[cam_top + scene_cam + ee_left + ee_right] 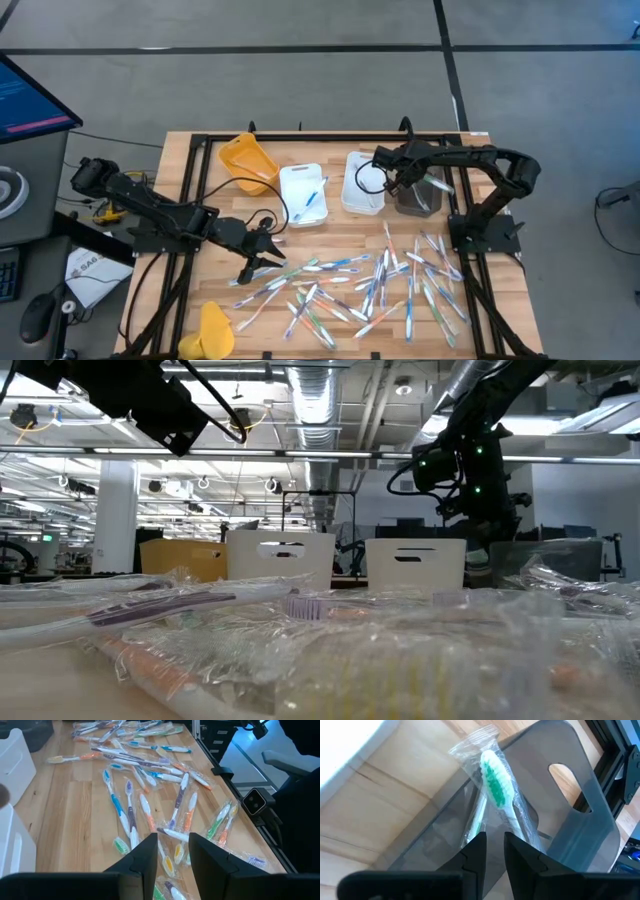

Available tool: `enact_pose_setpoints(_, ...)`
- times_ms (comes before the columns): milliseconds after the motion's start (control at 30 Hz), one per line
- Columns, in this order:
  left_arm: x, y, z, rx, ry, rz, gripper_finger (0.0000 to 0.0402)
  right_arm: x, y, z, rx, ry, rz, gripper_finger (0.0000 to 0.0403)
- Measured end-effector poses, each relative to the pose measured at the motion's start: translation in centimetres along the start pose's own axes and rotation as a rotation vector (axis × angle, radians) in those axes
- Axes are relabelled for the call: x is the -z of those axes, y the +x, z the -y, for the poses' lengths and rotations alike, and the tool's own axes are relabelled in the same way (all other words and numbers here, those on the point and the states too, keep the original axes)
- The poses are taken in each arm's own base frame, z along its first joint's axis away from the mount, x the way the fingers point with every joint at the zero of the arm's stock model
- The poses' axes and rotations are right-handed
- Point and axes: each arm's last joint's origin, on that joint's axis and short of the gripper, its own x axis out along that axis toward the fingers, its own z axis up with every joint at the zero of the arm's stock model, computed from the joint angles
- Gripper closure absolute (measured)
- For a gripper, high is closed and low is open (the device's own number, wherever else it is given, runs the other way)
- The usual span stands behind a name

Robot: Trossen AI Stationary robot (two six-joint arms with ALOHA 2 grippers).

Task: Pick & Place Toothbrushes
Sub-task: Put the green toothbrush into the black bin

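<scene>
Dozens of wrapped toothbrushes (370,285) lie scattered over the near half of the wooden bench (330,240), spreading from the middle toward the right edge. Along the far edge stand four bins in a row: a yellow bin (248,162), a white bin (302,195) with a blue toothbrush (312,196) lying inside it, a second white bin (364,185), and a dark grey bin (418,195). The right end effector (492,845) hangs over the dark grey bin (570,820), slightly open with nothing between its fingers, just above a green-bristled toothbrush (495,785) in a clear wrapper, whose head sticks out past the fingertips above the bin's interior. The left end effector (262,255) sits low over the bench near the left end of the scattered pile, its two dark fingers (145,857) parted by a narrow gap with nothing between them; in the left wrist view, brushes with blue, purple, orange and green accents lie on the wood just ahead of it. A yellow object (214,328) rests by the near left corner.
</scene>
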Motion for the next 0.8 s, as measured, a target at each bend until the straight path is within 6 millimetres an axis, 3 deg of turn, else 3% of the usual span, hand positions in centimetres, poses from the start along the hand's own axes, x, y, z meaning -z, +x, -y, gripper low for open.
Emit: enact_pose_setpoints(800,0.0,0.0,0.1,0.004,0.002,-0.001,0.0298,-0.2,0.4,0.9,0.034,0.048,-0.017,0.0342)
